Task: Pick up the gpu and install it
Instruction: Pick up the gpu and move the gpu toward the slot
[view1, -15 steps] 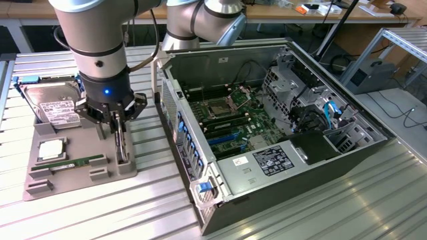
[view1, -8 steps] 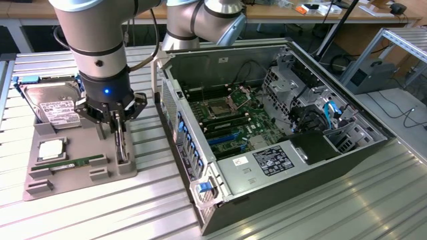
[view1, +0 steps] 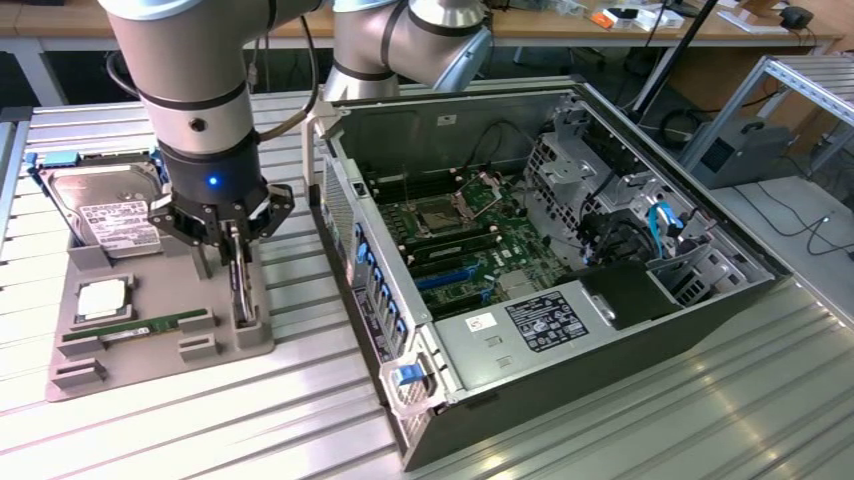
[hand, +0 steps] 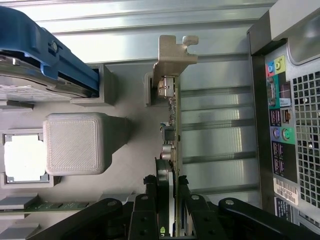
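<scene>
In the left half of the frame, the gripper (view1: 236, 243) hangs straight down over the grey tray (view1: 160, 357), fingers clamped on the top edge of the gpu (view1: 242, 292), which stands on edge in its slot. The open computer case (view1: 574, 385) fills the centre and right.

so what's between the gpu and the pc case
Just bare ribbed metal table between the gpu and the pc case, clearest in the wrist view.

There is one each of gpu (view1: 240, 288), hard drive (view1: 114, 215), memory stick (view1: 154, 327), processor (view1: 103, 300), tray (view1: 247, 345) and computer case (view1: 614, 385).
</scene>
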